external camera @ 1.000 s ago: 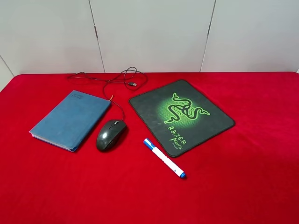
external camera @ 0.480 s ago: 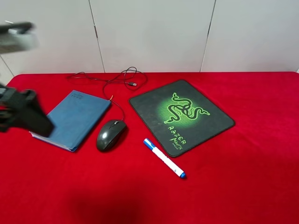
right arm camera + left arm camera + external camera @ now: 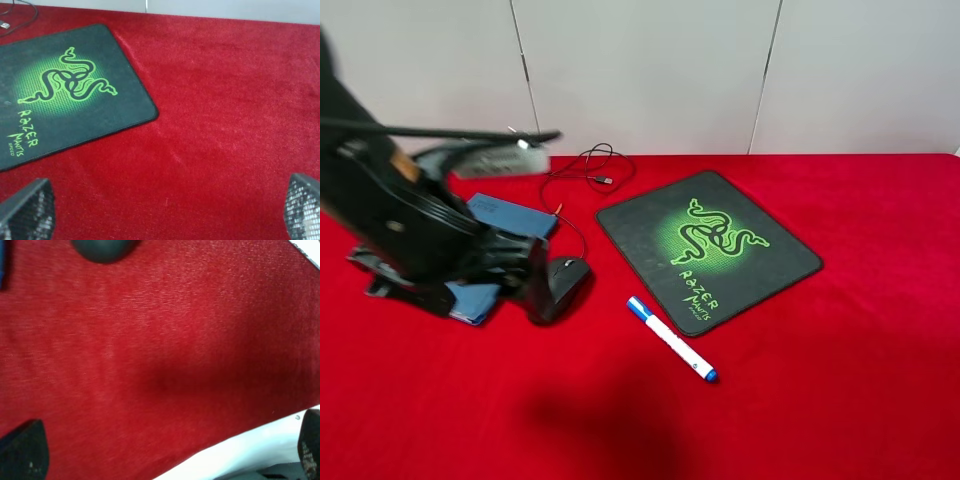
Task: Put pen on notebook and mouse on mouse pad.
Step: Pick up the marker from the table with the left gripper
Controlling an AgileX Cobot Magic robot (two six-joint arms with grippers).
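Left pincer [image 3: 165, 449] is hanging with its fingertips wide apart, gripping nothing; the right pincer [image 3: 164, 209] is gaping just as wide over bare red cloth [image 3: 840, 380] right of the pad [image 3: 710, 250].

One pen [image 3: 671, 339] is lying on the cloth just near of the pad, its long axis running from far-left to near-right, blue cap pointing far-left. One mouse [image 3: 568, 278] is sitting between the notebook [image 3: 515, 215] and the pad, its nose pointing far and slightly right. Its single cable [image 3: 582, 165] is trailing away to loops at the far edge. The one pad is lying turned, its lettering facing the near edge.

Half a second ago the left arm [image 3: 400, 220] was blurring past the notebook's left side. Now it is covering most of the one notebook, its fingers reaching the mouse's near-left side; motion blur is hiding whether they touch. A second ago no arm was showing. Pen, mouse, notebook and pad are lying where they were.
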